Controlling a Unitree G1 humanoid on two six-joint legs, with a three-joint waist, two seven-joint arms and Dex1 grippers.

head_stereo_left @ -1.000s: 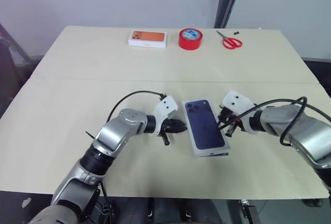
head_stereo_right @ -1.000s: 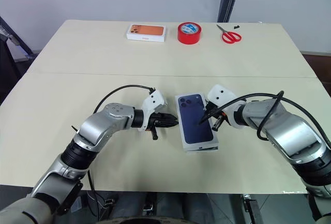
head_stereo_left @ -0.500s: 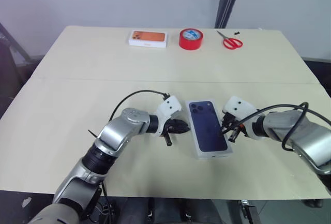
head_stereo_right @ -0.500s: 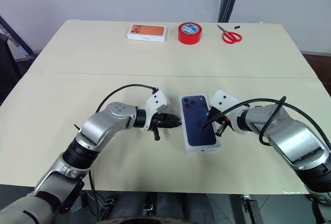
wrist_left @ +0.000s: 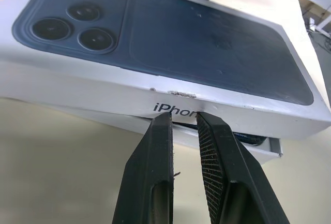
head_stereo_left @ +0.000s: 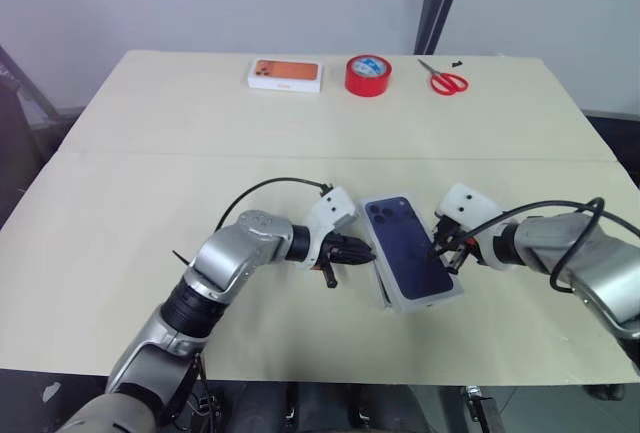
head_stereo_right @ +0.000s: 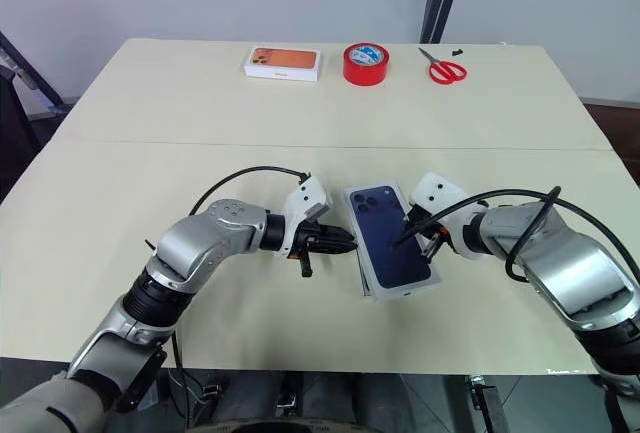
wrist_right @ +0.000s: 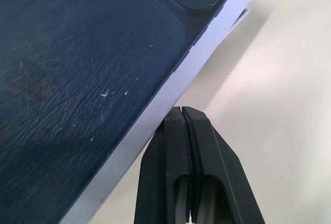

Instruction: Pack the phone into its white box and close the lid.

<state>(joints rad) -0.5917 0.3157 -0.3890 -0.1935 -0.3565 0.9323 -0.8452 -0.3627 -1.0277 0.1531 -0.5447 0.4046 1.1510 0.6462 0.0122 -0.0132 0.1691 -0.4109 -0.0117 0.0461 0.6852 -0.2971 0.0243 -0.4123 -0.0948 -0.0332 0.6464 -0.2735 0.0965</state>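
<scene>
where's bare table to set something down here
Bare: the wide band of table between the far row, orange-phone box, red tape, scissors, and the arms. Crowded: near centre, where both grippers flank the white box.

Even, soft light from overhead falls on the pale desk (head_stereo_left: 150,133), bright with no glare. Shadows are faint and short, gathered just beneath each pincer: left pincer (head_stereo_left: 366,250), right pincer (head_stereo_left: 437,253). In the left wrist view the near fingers (wrist_left: 155,182) are sharp; the lid's dark print beyond the left pincer has a dull sheen.
</scene>
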